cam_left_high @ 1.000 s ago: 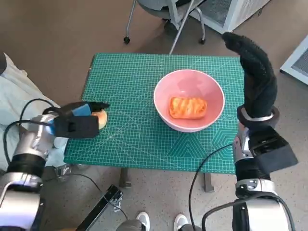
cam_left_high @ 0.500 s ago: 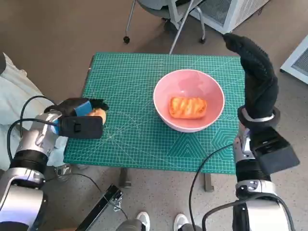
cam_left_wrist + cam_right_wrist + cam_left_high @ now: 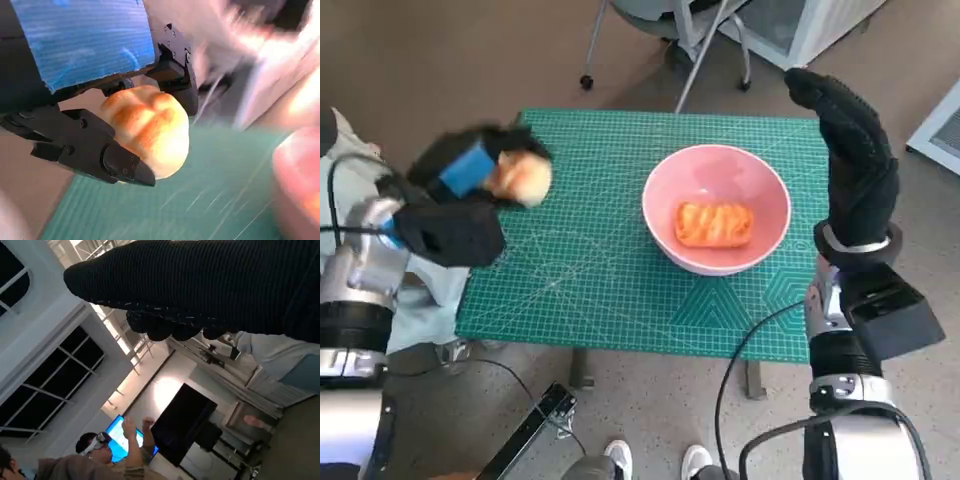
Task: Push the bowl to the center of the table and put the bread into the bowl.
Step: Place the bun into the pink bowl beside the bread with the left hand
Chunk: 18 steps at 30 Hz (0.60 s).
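Roll (image 3: 527, 178) held in left hand (image 3: 470, 170) above surface (image 3: 590, 270) left edge, black fingers (image 3: 95, 150) closed round sides. Judged light, soft, crushable: gentle side hold suited. Bowl (image 3: 716, 206), near centre, already held pastry (image 3: 713, 223). Right hand (image 3: 850, 160) raised beside bowl, nothing held, fingers curved.

no words, labels, brand names or numbers can be read in any of the views. the green cutting mat (image 3: 620, 290) on the tabletop carries only a printed grid and pale angled guide lines, with no legible figures along its edges. the blue tape (image 3: 85, 40) on the back of the left hand is plain, with no print on it. the lit blue screen (image 3: 116, 440) far off in the right wrist view is too small and blurred to show any writing.
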Motion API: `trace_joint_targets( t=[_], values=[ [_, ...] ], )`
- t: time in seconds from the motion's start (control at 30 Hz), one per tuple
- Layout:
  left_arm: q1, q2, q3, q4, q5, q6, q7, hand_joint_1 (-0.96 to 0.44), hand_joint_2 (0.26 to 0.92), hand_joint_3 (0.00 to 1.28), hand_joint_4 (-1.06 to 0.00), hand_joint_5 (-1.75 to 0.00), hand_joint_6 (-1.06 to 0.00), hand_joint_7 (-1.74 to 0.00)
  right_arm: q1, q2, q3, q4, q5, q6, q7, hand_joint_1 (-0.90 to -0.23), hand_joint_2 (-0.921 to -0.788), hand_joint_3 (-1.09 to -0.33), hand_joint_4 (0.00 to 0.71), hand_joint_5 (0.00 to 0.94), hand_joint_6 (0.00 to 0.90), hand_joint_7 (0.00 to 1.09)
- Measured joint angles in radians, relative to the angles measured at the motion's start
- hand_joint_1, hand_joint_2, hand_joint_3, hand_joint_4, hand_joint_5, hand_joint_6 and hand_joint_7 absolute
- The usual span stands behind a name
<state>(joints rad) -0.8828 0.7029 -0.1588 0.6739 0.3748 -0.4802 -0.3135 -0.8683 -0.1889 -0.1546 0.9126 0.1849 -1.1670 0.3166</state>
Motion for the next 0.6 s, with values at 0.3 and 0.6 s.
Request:
trace_joint_targets(
  t=[0.3,0.6],
  values=[
    [-0.083,-0.123,-0.019,-0.184,0.006,0.083,-0.003,0.00,0.920,0.06,-0.70,-1.15,-0.64,-1.17,-0.005,0.001,0.001,0.017,0.000,-0.001,0.009,-0.565,-0.921,-0.658,0.321,0.000,0.036,0.80],
    [-0.173,-0.294,-0.103,-0.076,0.028,0.048,0.027,0.00,0.920,0.08,-0.68,-1.13,-0.61,-1.23,-0.010,0.004,0.003,0.028,-0.021,-0.014,0.008,-0.547,-0.921,-0.689,0.322,0.001,0.034,0.80]
  ],
)
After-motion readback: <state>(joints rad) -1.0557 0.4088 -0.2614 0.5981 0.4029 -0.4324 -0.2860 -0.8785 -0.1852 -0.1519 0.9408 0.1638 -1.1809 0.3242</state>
